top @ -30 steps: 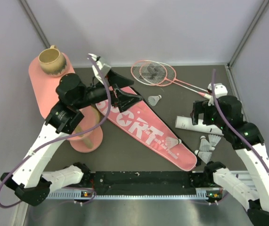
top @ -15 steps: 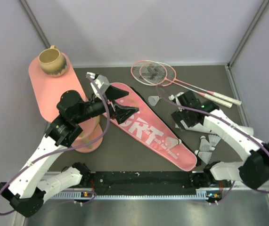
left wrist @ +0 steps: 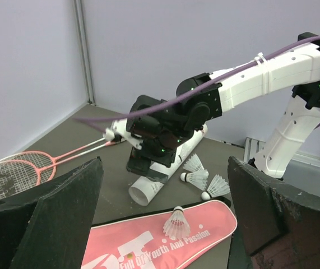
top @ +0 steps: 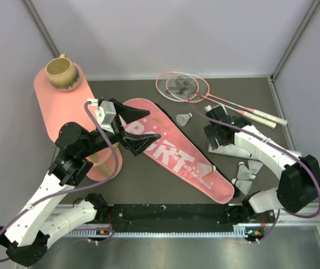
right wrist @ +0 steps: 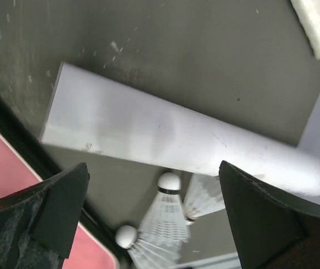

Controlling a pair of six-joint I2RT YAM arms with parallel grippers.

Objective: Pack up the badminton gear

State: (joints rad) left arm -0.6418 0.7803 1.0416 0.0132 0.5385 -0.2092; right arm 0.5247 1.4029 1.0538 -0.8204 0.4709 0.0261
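left pincer (left wrist: 165,196) spread wide, right pincer (right wrist: 157,202) likewise

Right claw (right wrist: 154,190) now over tube (right wrist: 165,137)

I count two rackets with thin pink frames: a first racket (top: 174,86) and a second racket (top: 195,89). There is one long white tube (right wrist: 165,137) and one pink bag (top: 171,151) with the word "SPORT". The white shuttlecocks are five in total: one shuttlecock (top: 184,119) alone on the desk (top: 148,190), another shuttlecock (top: 205,168) on the bag, and three more shuttlecocks (left wrist: 193,177) together beside the tube. There is also one tan mug (top: 61,73) and one pink oval table (top: 56,109).
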